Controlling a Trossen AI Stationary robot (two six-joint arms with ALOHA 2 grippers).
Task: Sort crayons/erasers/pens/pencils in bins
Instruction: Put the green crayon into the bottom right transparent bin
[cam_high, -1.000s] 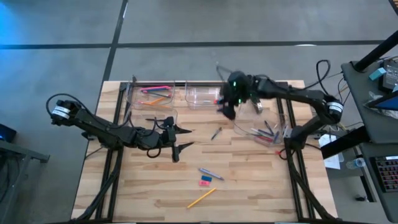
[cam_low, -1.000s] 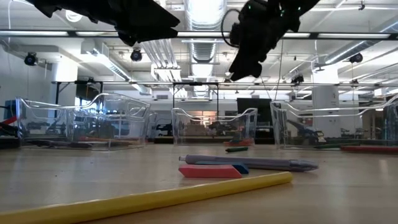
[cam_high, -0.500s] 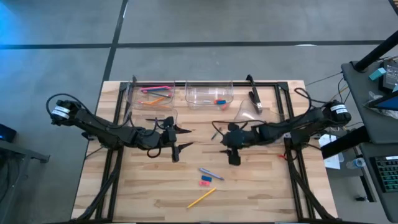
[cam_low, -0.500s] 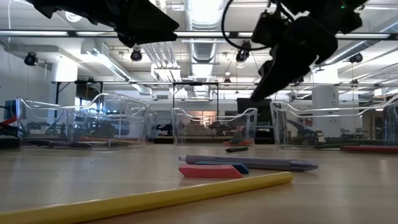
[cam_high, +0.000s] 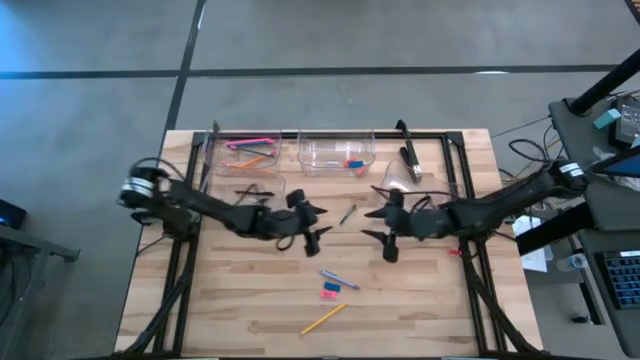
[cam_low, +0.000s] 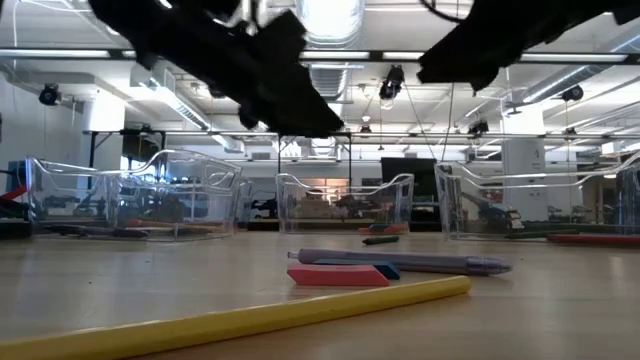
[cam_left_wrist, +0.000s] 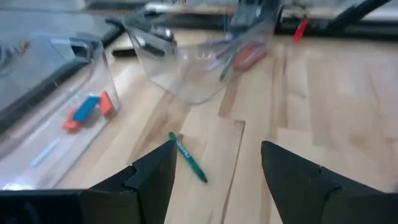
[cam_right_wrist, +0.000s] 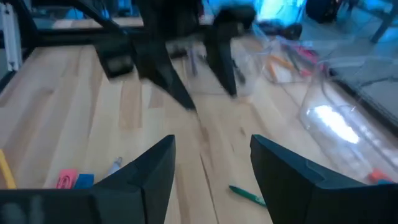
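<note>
The wooden bench (cam_high: 250, 300) carries four clear bins along its far half: the far-left bin (cam_high: 243, 152) holds pink and orange pencils, the far-middle bin (cam_high: 336, 152) holds a red and a blue eraser, the right bin (cam_high: 425, 210) holds pens, and a fourth bin (cam_high: 262, 190) sits partly under the left arm. The sorting looks partly done and between picks, since several things lie loose on the bench. Both arms reach in from the sides over the middle. The left claw (cam_high: 316, 225) has its fingers spread wide and holds nothing, and the right claw (cam_high: 379, 228) is likewise spread and empty; the two face each other with the small green pen (cam_high: 347, 214) lying on the bench between them, touched by neither. Nearer the front lie a grey pen (cam_high: 338, 278), then a yellow pencil (cam_high: 324, 317), then a pink and a blue eraser (cam_high: 330, 291) just beside the pen. The next move probably calls for one claw to drop over the green pen, fingers either side of its thin shaft, while the other arm holds off so that they do not collide.
</note>
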